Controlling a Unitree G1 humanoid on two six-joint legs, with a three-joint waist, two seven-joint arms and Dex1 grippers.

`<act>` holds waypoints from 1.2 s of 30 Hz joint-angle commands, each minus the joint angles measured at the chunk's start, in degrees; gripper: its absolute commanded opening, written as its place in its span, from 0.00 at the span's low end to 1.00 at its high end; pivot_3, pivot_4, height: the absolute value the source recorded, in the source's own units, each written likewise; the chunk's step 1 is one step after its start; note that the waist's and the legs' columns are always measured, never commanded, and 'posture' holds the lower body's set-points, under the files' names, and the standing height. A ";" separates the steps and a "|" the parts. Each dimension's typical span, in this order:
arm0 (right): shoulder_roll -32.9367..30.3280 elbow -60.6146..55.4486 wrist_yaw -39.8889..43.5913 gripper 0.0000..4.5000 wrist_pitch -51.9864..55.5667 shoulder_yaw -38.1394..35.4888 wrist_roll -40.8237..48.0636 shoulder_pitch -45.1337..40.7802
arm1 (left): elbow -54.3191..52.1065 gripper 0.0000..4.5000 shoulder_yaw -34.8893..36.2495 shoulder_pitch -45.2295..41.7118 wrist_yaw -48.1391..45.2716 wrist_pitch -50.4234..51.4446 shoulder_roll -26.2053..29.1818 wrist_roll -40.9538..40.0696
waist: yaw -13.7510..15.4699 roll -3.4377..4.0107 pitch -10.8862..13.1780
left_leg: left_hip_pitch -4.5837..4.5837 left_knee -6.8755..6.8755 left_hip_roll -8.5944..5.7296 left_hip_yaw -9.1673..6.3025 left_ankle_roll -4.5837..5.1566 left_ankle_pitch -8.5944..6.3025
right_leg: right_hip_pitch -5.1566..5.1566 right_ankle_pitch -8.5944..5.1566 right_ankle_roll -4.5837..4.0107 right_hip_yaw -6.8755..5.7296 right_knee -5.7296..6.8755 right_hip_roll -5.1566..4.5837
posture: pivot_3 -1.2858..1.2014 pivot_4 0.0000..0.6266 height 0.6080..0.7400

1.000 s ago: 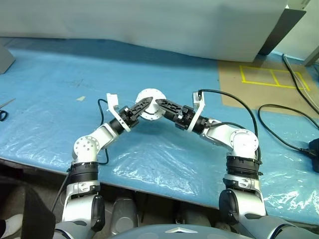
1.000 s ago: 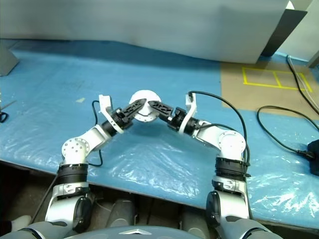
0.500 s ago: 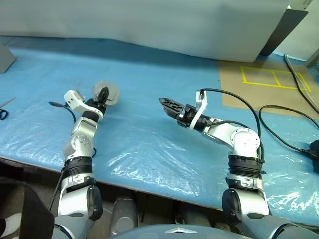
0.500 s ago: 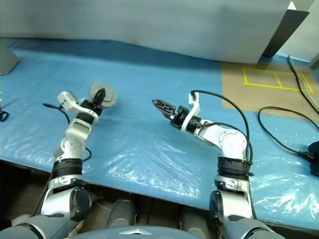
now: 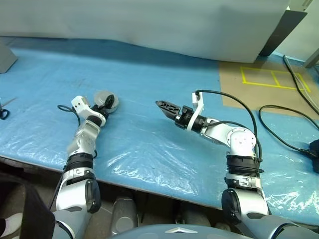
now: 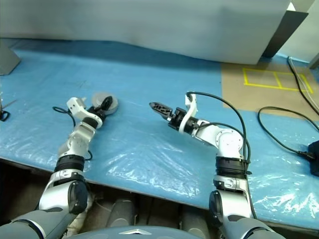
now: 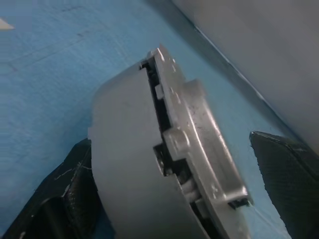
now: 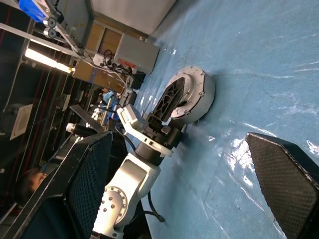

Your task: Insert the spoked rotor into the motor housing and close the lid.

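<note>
The motor housing (image 5: 113, 104), a squat silver-grey can, rests on the blue sheet at the left. Its lid (image 7: 199, 130) lies against it, with only a thin seam between them. My left gripper (image 5: 105, 102) stands open around the housing. One finger (image 7: 60, 199) is close to the can's wall and the other finger (image 7: 291, 174) stands clear of the lid side. My right gripper (image 5: 164, 106) hovers open and empty over the middle of the sheet, pointing towards the housing (image 8: 193, 94). The spoked rotor is hidden.
A blue plastic sheet (image 5: 149, 149) covers the table up to its front edge. A cardboard patch with yellow tape (image 5: 264, 79) lies at the back right, black cables (image 5: 284, 130) run at the right, and a white panel (image 5: 149, 25) stands behind.
A second ago both grippers met at the housing mid-table. My left arm carried it left and down to the sheet, and its jaws have widened. The right gripper stayed open, nearly still.
</note>
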 commanded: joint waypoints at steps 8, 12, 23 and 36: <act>-0.39 -0.93 1.81 1.00 0.20 0.42 -0.55 -0.29 | -10.65 1.00 3.32 8.90 2.74 1.73 3.50 -0.57 | -0.30 0.01 -0.01 | 0.03 -0.04 0.00 0.03 -0.01 0.00 | 0.01 0.00 -0.01 0.01 -0.05 -0.02 | 0.52 0.24 1.00; -0.35 -0.55 2.20 1.00 0.25 0.32 -0.79 -0.58 | -17.07 1.00 5.34 11.66 5.39 -2.23 4.02 -0.27 | -0.10 0.01 -0.01 | 0.05 -0.10 0.03 0.03 0.00 0.00 | 0.00 -0.02 -0.03 -0.01 -0.04 0.00 | 0.52 0.24 1.00; -5.14 -10.66 11.48 1.00 -10.79 4.19 -9.40 1.57 | -40.52 1.00 -6.69 7.73 -3.02 8.00 0.97 -8.36 | 0.69 -0.03 0.01 | -0.05 0.02 -0.04 0.04 0.00 0.00 | 0.06 -0.01 0.00 -0.01 -0.06 -0.11 | 0.52 0.24 1.00; -15.49 -16.93 12.00 1.00 -26.69 12.00 -33.01 11.65 | -35.86 1.00 -30.19 9.07 -30.63 9.86 8.79 1.84 | -0.34 0.03 0.00 | 0.09 -0.23 0.00 0.13 0.00 0.00 | -0.09 -0.01 -0.01 0.15 -0.15 0.07 | 0.52 0.24 1.00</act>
